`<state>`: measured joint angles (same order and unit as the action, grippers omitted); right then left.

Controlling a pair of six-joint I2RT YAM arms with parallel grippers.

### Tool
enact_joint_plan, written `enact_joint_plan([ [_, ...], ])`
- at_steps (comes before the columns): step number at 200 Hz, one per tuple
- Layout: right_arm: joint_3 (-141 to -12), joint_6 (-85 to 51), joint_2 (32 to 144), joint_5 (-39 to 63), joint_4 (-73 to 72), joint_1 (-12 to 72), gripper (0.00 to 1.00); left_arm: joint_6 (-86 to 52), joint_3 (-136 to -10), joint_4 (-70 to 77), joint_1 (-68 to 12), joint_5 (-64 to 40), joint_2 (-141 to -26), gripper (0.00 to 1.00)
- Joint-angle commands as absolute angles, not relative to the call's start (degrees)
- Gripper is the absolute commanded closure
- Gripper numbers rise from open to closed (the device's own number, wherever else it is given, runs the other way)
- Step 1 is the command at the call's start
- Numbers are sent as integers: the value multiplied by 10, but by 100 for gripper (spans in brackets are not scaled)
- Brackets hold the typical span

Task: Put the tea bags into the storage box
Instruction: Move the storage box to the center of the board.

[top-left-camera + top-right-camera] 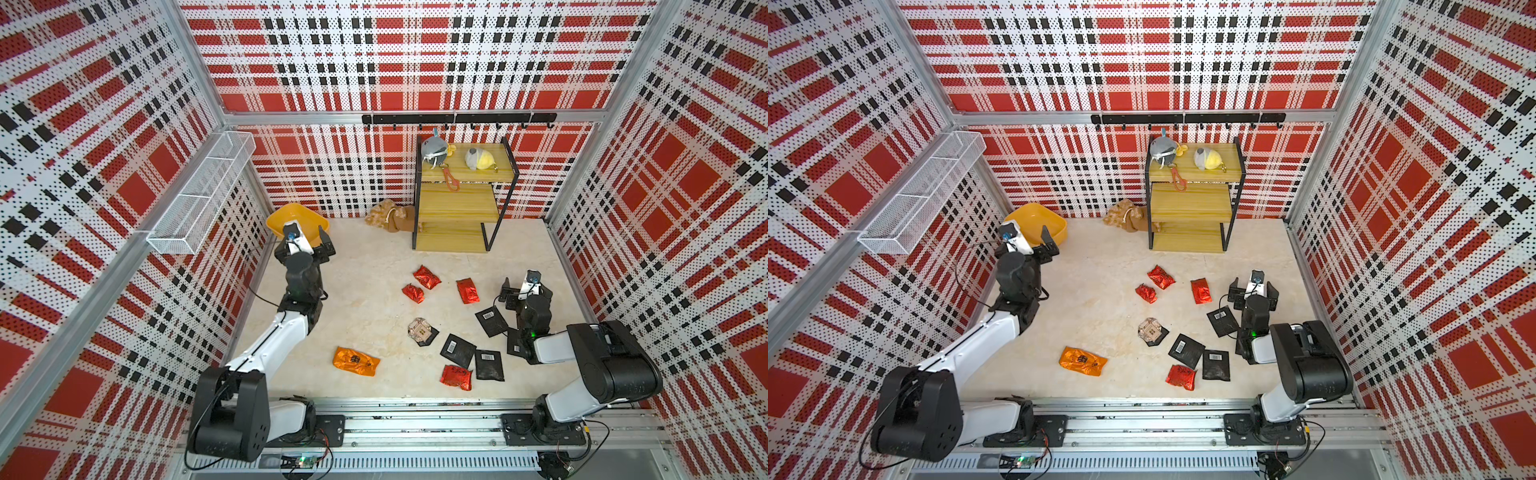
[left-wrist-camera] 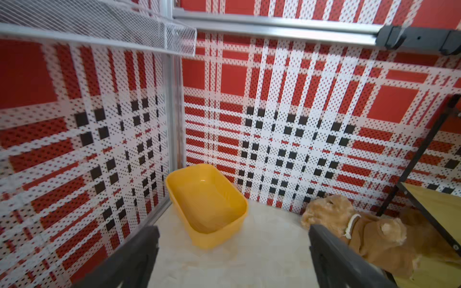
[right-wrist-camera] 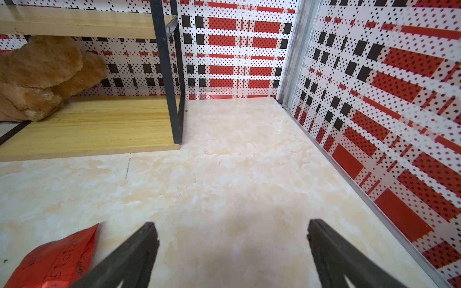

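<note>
— Where are the tea bags (image 1: 457,351)?
— Loose on the pale marbled table (image 1: 365,266), all outside the yellow box (image 1: 291,217). Crinkly red foil packets (image 1: 427,277) lie mid-table. Flat black sachets (image 1: 489,365) with white barcode labels, an orange foil one (image 1: 356,361) and a clear one (image 1: 419,328) lie nearer the front.
— And the claws?
— The right claw (image 3: 232,223) is spread wide over bare table, gripping nothing; a red packet (image 3: 57,259) lies just beside one finger. The left claw (image 2: 232,229), also spread and holding nothing, faces the box, a smooth plastic tub with rounded corners in the back corner. A white wire basket (image 1: 199,195) hangs on the wall there. A brown plush toy (image 2: 349,224) lies against a wooden shelf (image 1: 457,203).
</note>
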<state>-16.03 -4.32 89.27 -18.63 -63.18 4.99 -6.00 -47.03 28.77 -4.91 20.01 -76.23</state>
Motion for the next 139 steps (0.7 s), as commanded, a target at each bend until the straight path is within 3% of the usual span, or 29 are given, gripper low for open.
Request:
enact_joint_plan([
  [1, -169, -49, 884, -182, -625, 43, 0, -92, -583, 85, -11, 60, -837, 1],
  [72, -171, -52, 883, -171, -621, 38, 0, 1, -986, -190, 60, -110, -1142, 1],
  [87, -172, -52, 883, -171, -619, 38, 0, 12, -1054, -232, 65, -106, -1197, 2],
  [139, -172, -52, 883, -170, -619, 38, 0, 25, -1135, -285, 69, -104, -1292, 5],
])
